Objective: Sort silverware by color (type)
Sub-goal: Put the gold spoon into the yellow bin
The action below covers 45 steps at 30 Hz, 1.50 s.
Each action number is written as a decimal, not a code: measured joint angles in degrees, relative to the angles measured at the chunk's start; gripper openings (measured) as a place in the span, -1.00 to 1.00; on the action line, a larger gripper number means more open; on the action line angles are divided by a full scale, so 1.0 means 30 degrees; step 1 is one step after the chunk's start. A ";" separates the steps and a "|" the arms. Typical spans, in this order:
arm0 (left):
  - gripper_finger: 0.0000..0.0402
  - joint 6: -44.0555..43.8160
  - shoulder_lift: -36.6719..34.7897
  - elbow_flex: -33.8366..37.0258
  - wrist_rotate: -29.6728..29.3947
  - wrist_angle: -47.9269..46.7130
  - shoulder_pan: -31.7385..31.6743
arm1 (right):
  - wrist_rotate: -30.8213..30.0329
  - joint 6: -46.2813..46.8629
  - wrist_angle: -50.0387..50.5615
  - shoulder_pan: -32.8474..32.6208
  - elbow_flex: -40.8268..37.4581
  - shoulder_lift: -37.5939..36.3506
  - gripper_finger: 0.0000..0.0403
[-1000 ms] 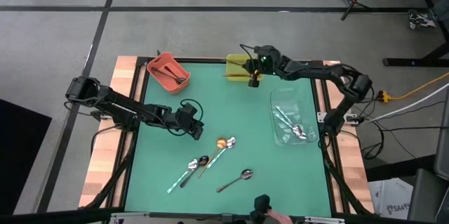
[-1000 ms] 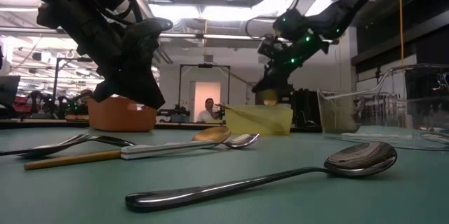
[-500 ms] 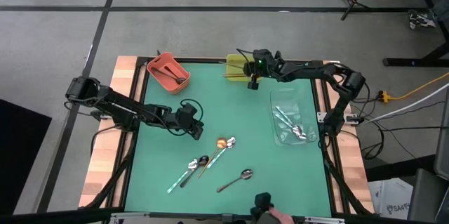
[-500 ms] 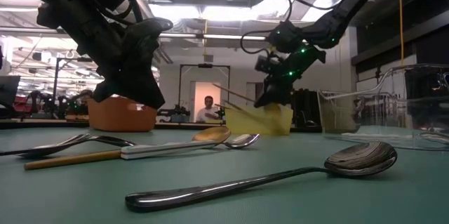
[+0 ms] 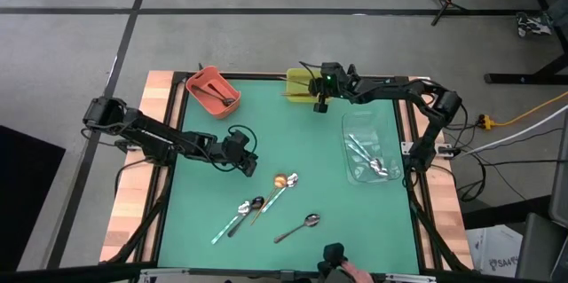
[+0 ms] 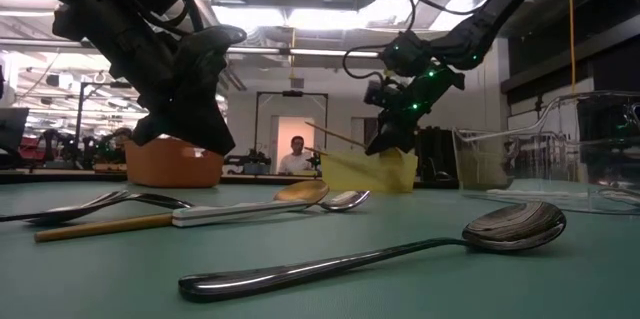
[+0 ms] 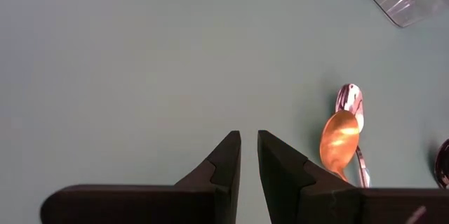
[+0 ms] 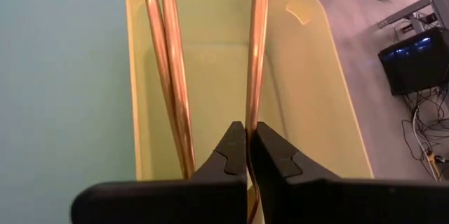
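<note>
Over the yellow bin (image 5: 302, 86), the right gripper (image 5: 320, 104) stays clamped on a copper spoon (image 8: 257, 55).

Right tool (image 8: 248, 147) pinches a copper spoon handle (image 8: 257, 48) above the yellow bin (image 8: 316, 104).

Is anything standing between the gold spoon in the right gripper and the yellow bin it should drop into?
Nothing visible does. The right gripper is shut on the gold spoon directly over the yellow bin, whose opening is clear below it; two gold spoons already lie along one side.
</note>
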State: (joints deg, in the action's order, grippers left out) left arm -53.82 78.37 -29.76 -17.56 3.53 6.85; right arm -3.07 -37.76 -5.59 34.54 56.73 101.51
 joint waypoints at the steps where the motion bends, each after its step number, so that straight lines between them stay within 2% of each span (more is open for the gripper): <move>1: -0.78 0.0000 0.0000 0.0000 0.0000 0.0000 -0.0005 | 0.0000 0.0000 0.0077 0.0000 0.0000 0.0000 -1.00; 10: -0.78 0.0000 0.0000 0.0000 0.0000 0.0000 -0.0001 | 0.0000 -0.0001 0.2004 0.0007 0.0000 0.0000 -1.00; 19: -0.78 0.0000 0.0000 0.0000 0.0000 0.0000 -0.0001 | 0.0000 0.0000 0.2063 0.0000 0.0000 0.0000 -0.99; 32: -0.78 0.0000 0.0000 0.0000 0.0000 0.0000 0.0000 | 0.0007 0.0000 0.2049 0.0000 0.0000 -0.0007 -0.70; 45: -0.78 0.0000 0.0000 0.0000 0.0000 0.0000 -0.0001 | 0.0007 0.0000 0.2049 0.0000 0.0000 -0.0015 -0.66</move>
State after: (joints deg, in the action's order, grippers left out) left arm -53.82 78.37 -29.76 -17.56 3.53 6.85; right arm -3.05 -37.76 0.56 34.54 56.73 101.47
